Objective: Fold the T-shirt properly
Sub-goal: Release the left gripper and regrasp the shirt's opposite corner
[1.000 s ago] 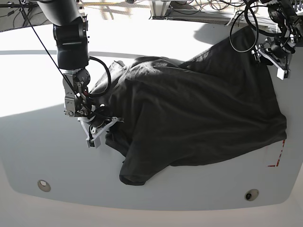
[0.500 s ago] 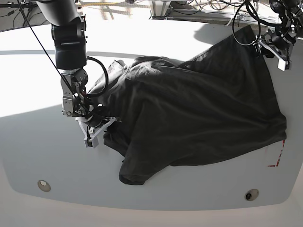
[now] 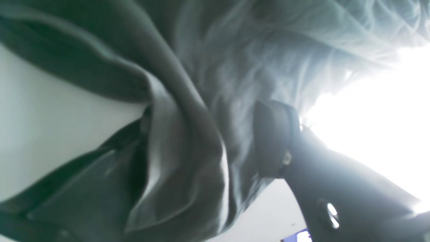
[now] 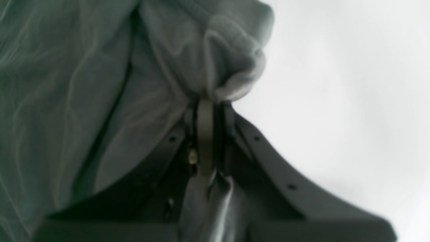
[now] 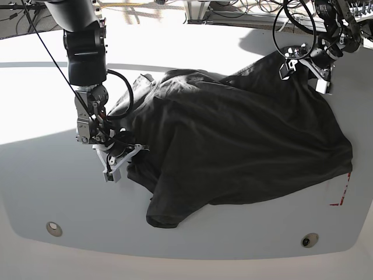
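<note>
The T-shirt point(image 5: 245, 151) lay spread and wrinkled across the middle and right of the white tabletop point(image 5: 41, 186), one bunched corner hanging toward the near edge. Two round fittings point(image 5: 53, 228) sat in the tabletop near that edge, one at the left and one at the right, and a red corner mark point(image 5: 344, 189) showed beside the shirt's right hem. Black cables point(image 5: 291, 29) looped over the far right corner.

The right hand point(image 5: 119, 160) sat low at the shirt's left edge, its fingers point(image 4: 205, 134) pressed together and clamped on a gathered fold of the cloth. The left hand point(image 5: 306, 67) was at the shirt's far right corner with its fingers point(image 3: 277, 137) apart, one finger lying against the fabric; a loose fold of cloth lay between them.

No writing or label could be read anywhere.
</note>
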Controlling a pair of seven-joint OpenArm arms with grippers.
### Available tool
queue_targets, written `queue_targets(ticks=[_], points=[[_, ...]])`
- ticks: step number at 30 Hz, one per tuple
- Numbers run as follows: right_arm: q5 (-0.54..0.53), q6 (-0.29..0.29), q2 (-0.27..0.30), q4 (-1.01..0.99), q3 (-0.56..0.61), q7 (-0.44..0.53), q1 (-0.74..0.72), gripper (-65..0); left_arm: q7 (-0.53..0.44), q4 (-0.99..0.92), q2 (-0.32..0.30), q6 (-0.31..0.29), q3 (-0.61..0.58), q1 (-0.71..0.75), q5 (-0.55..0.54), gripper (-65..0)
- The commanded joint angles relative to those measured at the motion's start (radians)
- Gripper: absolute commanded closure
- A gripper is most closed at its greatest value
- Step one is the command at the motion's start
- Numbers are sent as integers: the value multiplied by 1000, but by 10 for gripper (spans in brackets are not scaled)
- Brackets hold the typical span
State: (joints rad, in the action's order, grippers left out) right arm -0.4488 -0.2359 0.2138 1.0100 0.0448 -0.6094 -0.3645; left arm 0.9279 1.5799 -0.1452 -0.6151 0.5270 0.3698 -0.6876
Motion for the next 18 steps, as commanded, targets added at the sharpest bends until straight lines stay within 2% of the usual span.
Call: queue_targets(ticks=[1, 4, 6, 7, 9, 18], points=[[17, 10, 8, 8, -3, -25, -12, -8, 135, -22, 19, 25, -14, 21, 110, -337], [17, 10, 8, 8, -3, -25, -11, -8, 135, -23, 19, 25, -14, 18, 110, -279], [15, 10, 9, 8, -3, -27, -11, -8, 135, -29, 17, 25, -14, 18, 111, -197], [15, 10, 9, 8, -3, -27, -11, -8, 135, -31, 17, 27, -11, 16, 118, -113], [15, 10, 11, 8, -3, -27, -11, -8, 135, -31, 14, 28, -11, 16, 118, -8], [15, 10, 16, 105, -9, -56, 19, -5, 133, 73, 9, 27, 28, 16, 113, 0]])
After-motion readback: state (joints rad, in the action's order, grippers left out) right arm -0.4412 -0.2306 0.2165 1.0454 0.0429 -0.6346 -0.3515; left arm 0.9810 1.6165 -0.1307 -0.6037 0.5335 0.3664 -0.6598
